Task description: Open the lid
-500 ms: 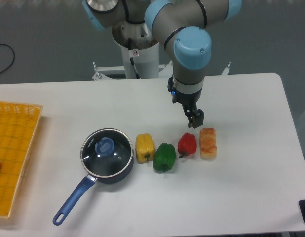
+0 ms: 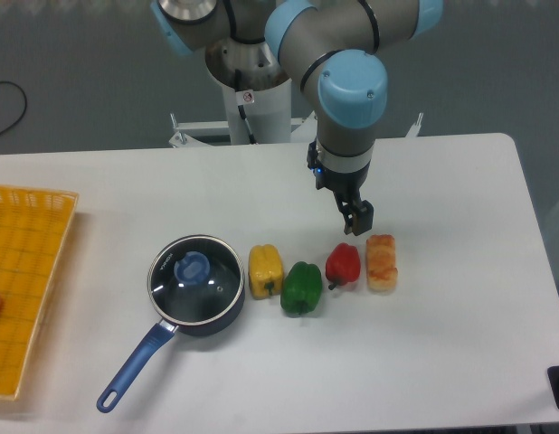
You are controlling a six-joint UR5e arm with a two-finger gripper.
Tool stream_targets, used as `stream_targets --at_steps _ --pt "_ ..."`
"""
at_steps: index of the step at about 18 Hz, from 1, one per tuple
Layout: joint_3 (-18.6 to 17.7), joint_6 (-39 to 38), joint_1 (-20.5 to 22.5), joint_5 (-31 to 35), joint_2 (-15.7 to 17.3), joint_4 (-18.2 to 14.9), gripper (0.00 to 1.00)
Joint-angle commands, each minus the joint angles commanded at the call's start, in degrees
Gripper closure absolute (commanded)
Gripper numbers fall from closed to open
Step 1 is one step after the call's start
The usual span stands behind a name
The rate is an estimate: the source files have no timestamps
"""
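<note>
No legible text anywhere on the table or the rig.

We make out two marks only: a small round red-and-white sticker [image 2: 248,96] on the white robot pedestal [image 2: 261,113] beyond the far edge of the tabletop, and faint pale print on the round clear glass lid [image 2: 196,279] near its rim; both too small to read.

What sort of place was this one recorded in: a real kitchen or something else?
Probably a lab bench, not a kitchen: a plain white table with the arm's pedestal behind it, toy-like food such as the green pepper laid in a row beside the lidded saucepan, and a yellow tray.
</note>
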Motion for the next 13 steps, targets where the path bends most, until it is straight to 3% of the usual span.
stream_targets --at_steps 10,13 --pt "0.3 -1.3 -3.2 1.0 0.2 2.5 0.0" --pt "0.3 -6.1 -4.4 1.0 0.2 3.9 0.0"
